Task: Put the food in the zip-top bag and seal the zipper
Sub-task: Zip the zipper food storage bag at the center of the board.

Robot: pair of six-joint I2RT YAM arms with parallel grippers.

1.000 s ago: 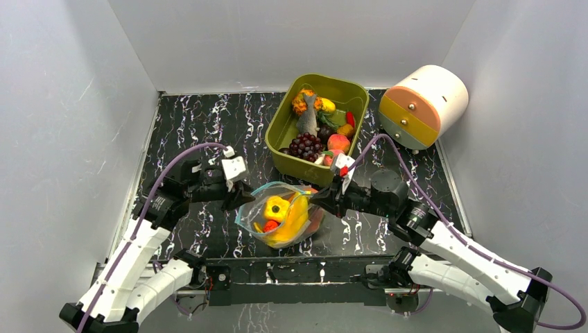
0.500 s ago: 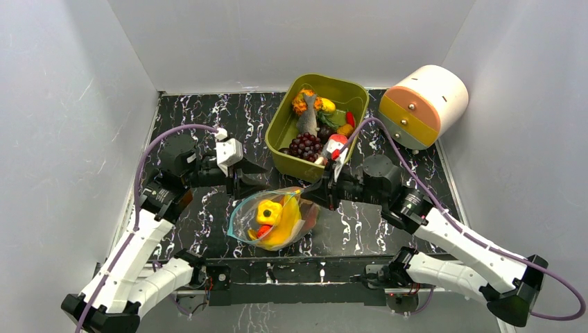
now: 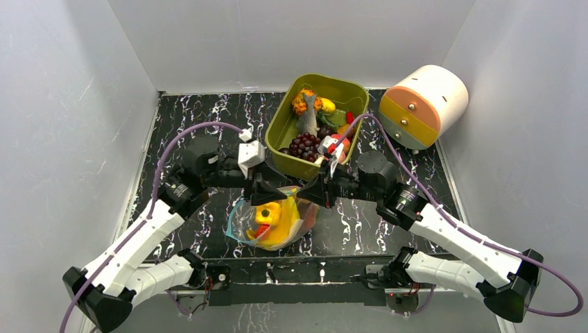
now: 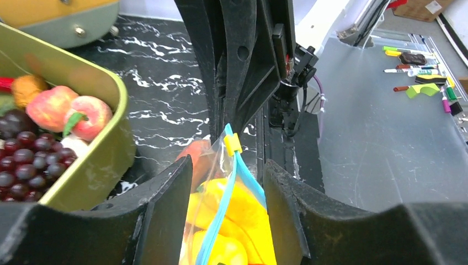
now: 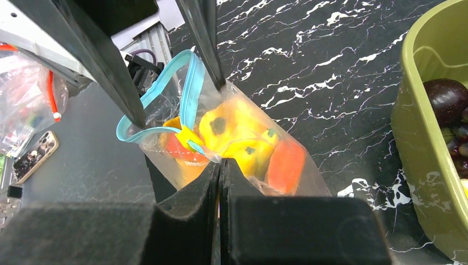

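The left end effector (image 4: pixel 226 171) is standing released, its two fingers (image 4: pixel 171 187) spread apart and straddling the mouth of the zip-top bag (image 3: pixel 239 220). The zipper (image 4: pixel 223 212), a thin teal strip, is running up between those fingers without clearly touching either one, and a small yellow slider (image 4: pixel 232 144) is sitting at its far end. Opposite, the right end effector (image 5: pixel 221 165) is clenching tight, its fingers pressing together on the bag's edge right where the zipper (image 5: pixel 190 88) is ending. In the right wrist view the strip is gaping in a loop, so the mouth is lying partly unsealed.

The bag is hanging over the counter (image 3: pixel 208 125) between the two arms, just in front of the olive tub (image 3: pixel 277 132). Inside the clear plastic the food (image 5: pixel 232 130) is showing through: yellow pieces bunching in the middle, an orange piece (image 5: pixel 284 165) lying beside them and a bit of red near the mouth.

More toy food is sitting in the tub, including dark grapes (image 3: pixel 305 146) and a peach (image 4: pixel 88 110). To the tub's right, a round drawer unit (image 3: pixel 423 104) is standing at the counter's far corner.
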